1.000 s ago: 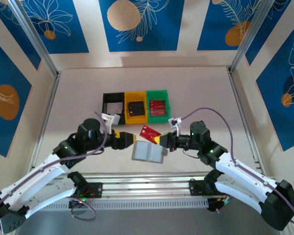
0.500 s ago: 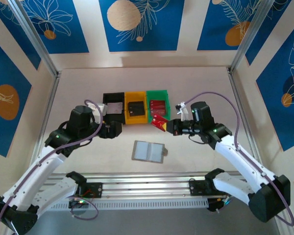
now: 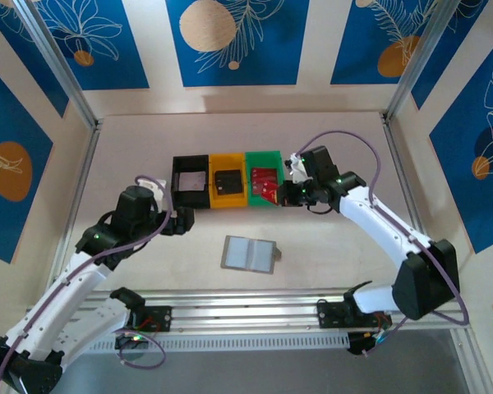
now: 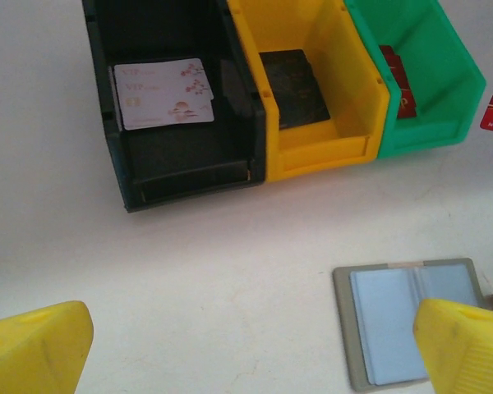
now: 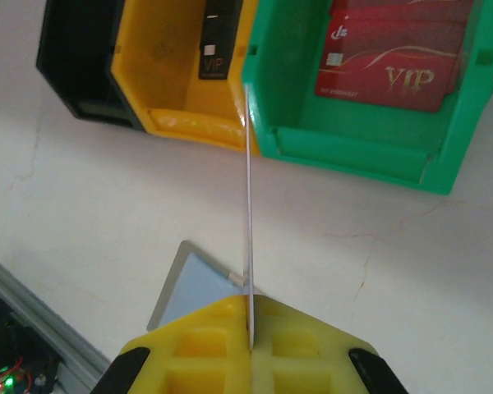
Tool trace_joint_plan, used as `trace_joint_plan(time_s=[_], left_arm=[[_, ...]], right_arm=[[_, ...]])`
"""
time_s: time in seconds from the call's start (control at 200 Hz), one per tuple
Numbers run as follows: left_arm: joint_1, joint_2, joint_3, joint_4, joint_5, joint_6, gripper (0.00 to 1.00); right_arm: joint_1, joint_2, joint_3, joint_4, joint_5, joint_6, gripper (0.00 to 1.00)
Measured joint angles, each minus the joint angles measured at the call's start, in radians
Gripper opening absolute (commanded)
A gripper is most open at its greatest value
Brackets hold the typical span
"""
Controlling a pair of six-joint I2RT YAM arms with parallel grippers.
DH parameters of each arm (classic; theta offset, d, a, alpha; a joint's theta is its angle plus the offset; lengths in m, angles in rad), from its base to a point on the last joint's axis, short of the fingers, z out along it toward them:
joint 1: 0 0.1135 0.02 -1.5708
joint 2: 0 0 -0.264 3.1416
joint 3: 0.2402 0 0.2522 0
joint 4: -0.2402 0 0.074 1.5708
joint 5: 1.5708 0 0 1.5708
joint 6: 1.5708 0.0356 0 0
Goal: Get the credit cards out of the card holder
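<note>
While it lies opened flat on the table, the card holder shows its pale whitish-blue inner panels facing up inside a grey border, with nothing touching it. It sits in front of the arm bases, roughly midway between the two arms.

Beyond the card holder, on the side away from the bases, three bins stand touching in a row. The black bin is beyond and to the left of the holder and has a white card on its floor. The yellow bin, straight beyond the holder, holds a black card. The green bin, beyond and slightly right, holds red cards printed "VIP".

The right gripper hangs beyond and to the right of the card holder, near the green bin's front. Its fingers are pressed together on a thin red card, seen edge-on from the wrist.

The left gripper hangs to the left of the card holder, well apart from it, with its yellow fingers spread wide and nothing between them.
</note>
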Motion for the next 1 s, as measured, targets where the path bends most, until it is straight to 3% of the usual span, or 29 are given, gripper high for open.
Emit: trace_joint_plan(time_s=[0.57,0.995], left_arm=[[0.000,-0.003,-0.016,0.008,-0.038,0.000,1.00],[0.000,-0.007,-0.027,0.016,-0.038,0.000,1.00]], right_arm=[[-0.047,0.363,0.274,-0.063,-0.026,-0.086,0.00],[-0.056,0.489,0.365,-0.106,-0.042,-0.104,0.00]])
